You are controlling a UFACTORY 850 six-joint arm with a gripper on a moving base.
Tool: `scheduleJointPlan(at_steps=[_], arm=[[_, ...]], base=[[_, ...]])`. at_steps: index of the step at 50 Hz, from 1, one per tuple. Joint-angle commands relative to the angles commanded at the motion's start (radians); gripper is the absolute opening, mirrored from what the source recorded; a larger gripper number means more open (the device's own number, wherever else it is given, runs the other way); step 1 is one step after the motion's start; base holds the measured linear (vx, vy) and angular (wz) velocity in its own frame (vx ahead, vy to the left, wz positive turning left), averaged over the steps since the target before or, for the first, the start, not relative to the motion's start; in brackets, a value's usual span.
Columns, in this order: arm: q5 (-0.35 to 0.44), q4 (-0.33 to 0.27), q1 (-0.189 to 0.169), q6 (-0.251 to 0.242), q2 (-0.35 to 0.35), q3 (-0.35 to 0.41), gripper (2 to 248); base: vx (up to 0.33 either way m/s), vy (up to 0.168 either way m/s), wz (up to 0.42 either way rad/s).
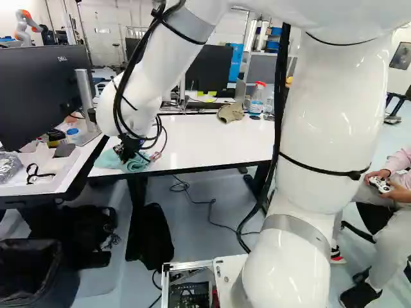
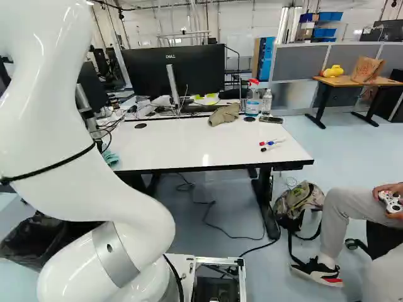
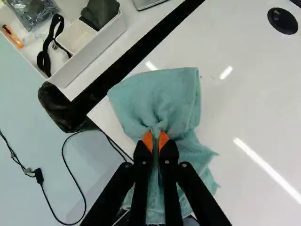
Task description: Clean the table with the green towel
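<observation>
At the left end of the white table, my gripper points down at the green towel. In the wrist view the gripper is shut on the towel, whose cloth is pinched into folds between the orange pads. The towel spreads ahead of the fingers and beneath them, lying at the table's corner. The right base view shows only a bit of the towel beside my arm.
A white tray with small things lies on the left table, beyond the dark gap between tables. A brown cloth, a spray bottle and markers are on the table. A monitor stands left. Another robot is far back. A seated person is at right.
</observation>
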Motion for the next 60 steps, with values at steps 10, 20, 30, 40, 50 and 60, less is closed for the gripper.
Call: scheduleJointPlan(at_steps=[10, 20, 30, 40, 50, 60], arm=[[0.0, 0.0, 0.0, 0.0, 0.0, 0.0, 35], [0.0, 0.0, 0.0, 0.0, -0.001, 0.0, 35], [0.0, 0.0, 0.0, 0.0, -0.016, -0.004, 35], [0.0, 0.0, 0.0, 0.0, -0.016, -0.004, 35], [0.0, 0.0, -0.003, 0.0, -0.02, -0.009, 35], [0.0, 0.0, -0.016, 0.0, -0.056, -0.051, 35]], base=[[0.0, 0.0, 0.0], [0.0, 0.0, 0.0], [0.0, 0.0, 0.0], [0.0, 0.0, 0.0], [0.0, 0.0, 0.0], [0.0, 0.0, 0.0]])
